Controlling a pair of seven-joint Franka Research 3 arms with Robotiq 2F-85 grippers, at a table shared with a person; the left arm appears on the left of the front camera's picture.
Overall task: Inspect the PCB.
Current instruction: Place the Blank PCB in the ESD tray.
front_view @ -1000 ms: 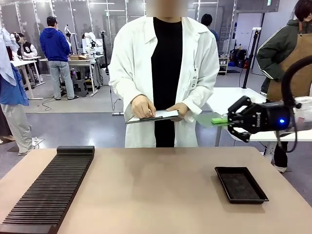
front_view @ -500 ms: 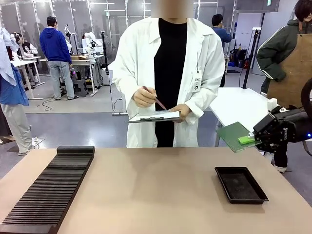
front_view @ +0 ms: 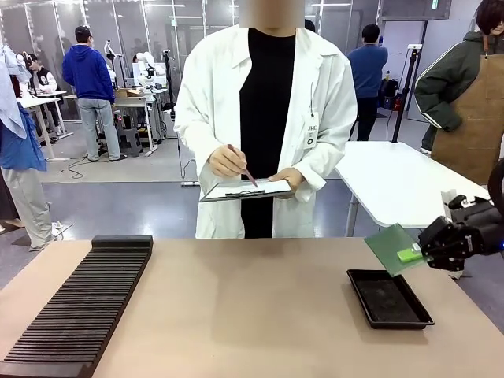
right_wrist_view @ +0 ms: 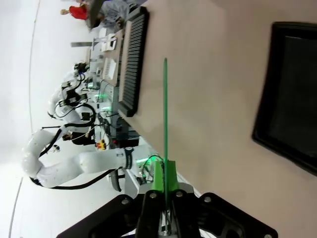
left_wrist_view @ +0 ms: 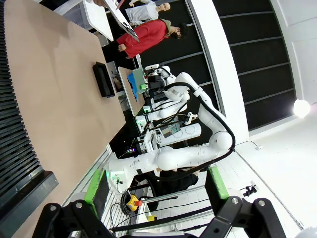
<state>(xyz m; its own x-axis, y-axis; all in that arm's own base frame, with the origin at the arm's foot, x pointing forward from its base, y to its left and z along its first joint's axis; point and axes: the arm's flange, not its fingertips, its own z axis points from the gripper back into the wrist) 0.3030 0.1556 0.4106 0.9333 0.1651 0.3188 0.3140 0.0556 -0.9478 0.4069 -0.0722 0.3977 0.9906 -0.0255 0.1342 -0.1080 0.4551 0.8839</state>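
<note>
The PCB (front_view: 391,248) is a thin green board held tilted in the air just above the far end of the black tray (front_view: 389,298). My right gripper (front_view: 425,252) is shut on its edge, coming in from the right edge. In the right wrist view the PCB (right_wrist_view: 165,109) shows edge-on as a thin green line, pinched between my right gripper's (right_wrist_view: 166,181) green pads. My left gripper (left_wrist_view: 157,186) is open with nothing between its fingers, and from there the PCB (left_wrist_view: 133,85) shows far off across the table.
A black slotted rack (front_view: 79,307) lies along the table's left side. Across the table a person in a white coat holds a white clipboard (front_view: 246,190) and a pen. The table's middle is bare tan surface (front_view: 252,307).
My right gripper has carried the PCB down and to the right, away from the person to just above the tray. The person's pen hand rose, then came back to the clipboard.
</note>
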